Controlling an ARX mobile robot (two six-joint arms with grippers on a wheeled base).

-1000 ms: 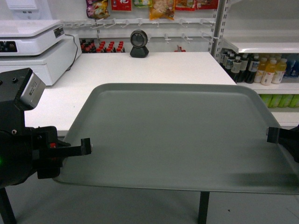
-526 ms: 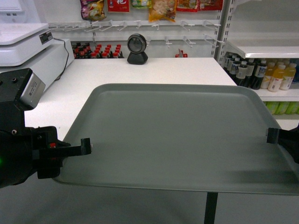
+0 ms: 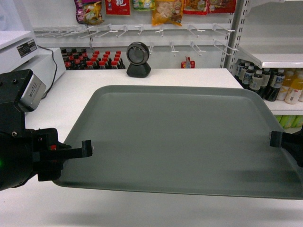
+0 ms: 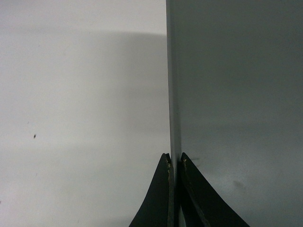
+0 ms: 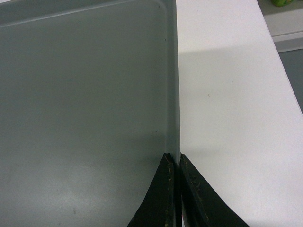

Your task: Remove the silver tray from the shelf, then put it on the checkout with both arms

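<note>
The grey-green silver tray (image 3: 180, 137) hangs level over the white checkout (image 3: 156, 76), held by both arms. On its left rim (image 4: 173, 94) my left gripper (image 3: 87, 148) (image 4: 174, 161) is shut, black fingers pinching the edge. My right gripper (image 3: 276, 138) (image 5: 175, 158) is shut on the right rim (image 5: 176, 85). In both wrist views the white checkout top (image 4: 80, 118) (image 5: 227, 104) lies below the tray's edge. The tray's surface (image 5: 85, 118) is bare. A white shelf (image 3: 277, 59) stands at the right.
A black round scanner (image 3: 138, 59) stands at the checkout's back edge. A white scale (image 3: 21, 52) sits at the far left. Bottles (image 3: 265, 85) fill the lower shelf at right, red-capped bottles (image 3: 94, 59) behind the counter, snack bags (image 3: 165, 9) hang above.
The view has moved forward: the checkout now runs under the whole tray, its front edge and legs gone from view. Both grippers keep the same hold on the tray.
</note>
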